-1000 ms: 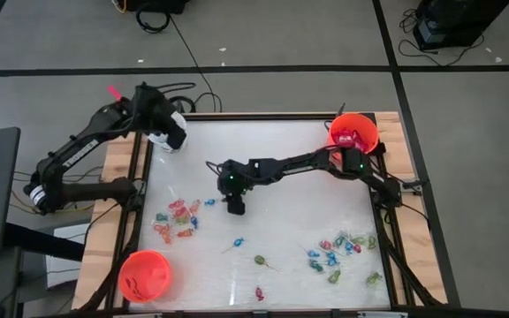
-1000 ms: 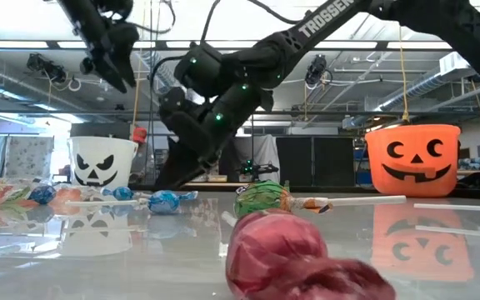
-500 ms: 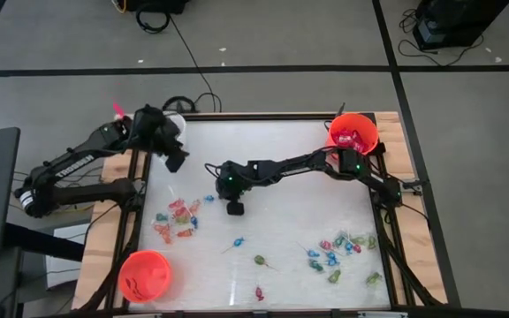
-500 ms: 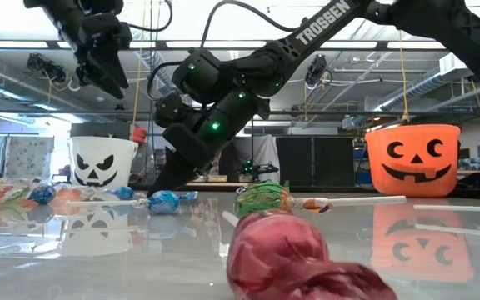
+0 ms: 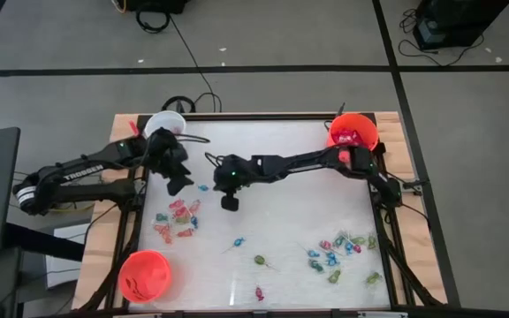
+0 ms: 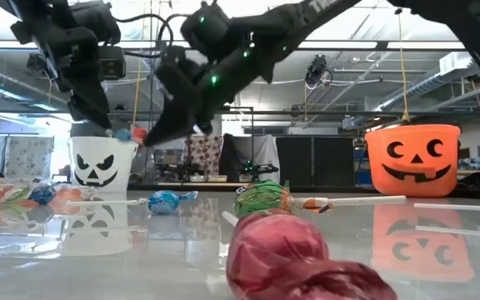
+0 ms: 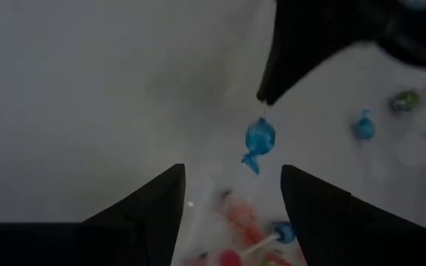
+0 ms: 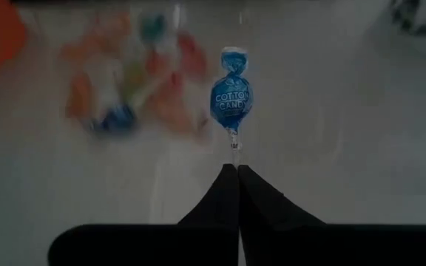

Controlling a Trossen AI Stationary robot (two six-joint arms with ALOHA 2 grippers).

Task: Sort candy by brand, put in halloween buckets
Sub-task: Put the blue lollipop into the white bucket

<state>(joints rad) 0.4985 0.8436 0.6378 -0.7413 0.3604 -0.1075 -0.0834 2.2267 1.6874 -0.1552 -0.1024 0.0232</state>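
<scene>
A white table [image 5: 281, 177] sits on a grey floor. The right gripper [image 8: 237, 171], near its centre, is clamped on the stick of a blue lollipop [image 8: 231, 94]. At nine o'clock of it, the left gripper [image 7: 231, 181] hovers with fingers apart. The white bucket [image 5: 163, 124] stands at eleven o'clock.

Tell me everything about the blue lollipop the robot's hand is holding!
The blue lollipop has a round head in shiny blue wrapper, printed "COTTON CANDY" in white and twisted shut at both ends. A thin pale stick comes out of it, and the right hand is shut on that stick, so the sweet sticks out past the fingertips. It hangs in the air above the pale table, touching nothing else. The left hand is open close by.
</scene>
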